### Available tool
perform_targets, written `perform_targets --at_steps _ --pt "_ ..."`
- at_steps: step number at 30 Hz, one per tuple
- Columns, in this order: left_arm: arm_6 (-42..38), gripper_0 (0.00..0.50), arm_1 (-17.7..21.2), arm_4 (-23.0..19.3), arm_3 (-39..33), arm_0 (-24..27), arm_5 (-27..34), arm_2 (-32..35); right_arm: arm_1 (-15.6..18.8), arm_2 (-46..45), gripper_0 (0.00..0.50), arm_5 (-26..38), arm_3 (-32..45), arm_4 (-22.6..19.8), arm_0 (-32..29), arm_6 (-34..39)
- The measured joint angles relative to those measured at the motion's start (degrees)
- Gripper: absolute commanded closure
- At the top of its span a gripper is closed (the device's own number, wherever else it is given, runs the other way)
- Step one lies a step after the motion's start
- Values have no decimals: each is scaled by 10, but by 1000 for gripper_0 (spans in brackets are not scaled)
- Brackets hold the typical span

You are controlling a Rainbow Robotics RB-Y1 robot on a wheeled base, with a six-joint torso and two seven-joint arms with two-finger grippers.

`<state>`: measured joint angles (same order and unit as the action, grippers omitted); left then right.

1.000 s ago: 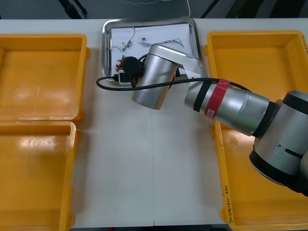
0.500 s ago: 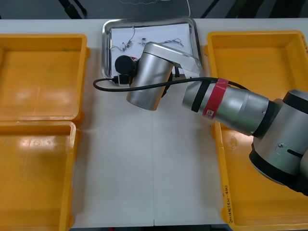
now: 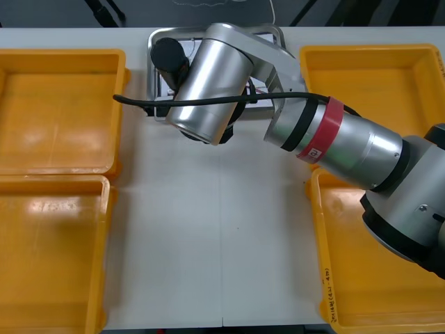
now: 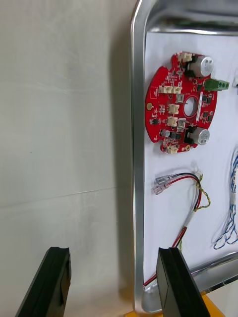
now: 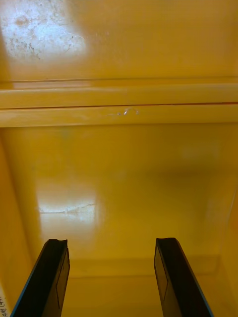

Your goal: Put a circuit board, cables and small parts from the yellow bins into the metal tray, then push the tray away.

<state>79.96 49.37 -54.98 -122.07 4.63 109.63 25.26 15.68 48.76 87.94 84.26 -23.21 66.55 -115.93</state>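
Silver right arm (image 3: 327,136) over metal tray (image 4: 135,148)

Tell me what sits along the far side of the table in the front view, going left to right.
In order: far left yellow bin → metal tray → far right yellow bin. The right tool hangs open over the tray's rim; the left tool hovers open over a yellow bin.

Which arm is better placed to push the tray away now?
The right. The right gripper is open at the metal tray's rim, with the circuit board and red and yellow cable already inside. The left gripper is open over a yellow bin.
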Motion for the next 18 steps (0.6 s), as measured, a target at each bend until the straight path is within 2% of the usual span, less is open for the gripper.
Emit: perform_targets --at_steps 7,14,18 --pt "0 0 0 0 0 0 0 0 37 -46 0 51 119 -24 -23 0" --pt "0 0 0 0 0 0 0 0 95 -75 0 69 231 -28 -79 1" --pt "0 0 0 0 0 0 0 0 126 -104 0 73 271 -61 -118 3"
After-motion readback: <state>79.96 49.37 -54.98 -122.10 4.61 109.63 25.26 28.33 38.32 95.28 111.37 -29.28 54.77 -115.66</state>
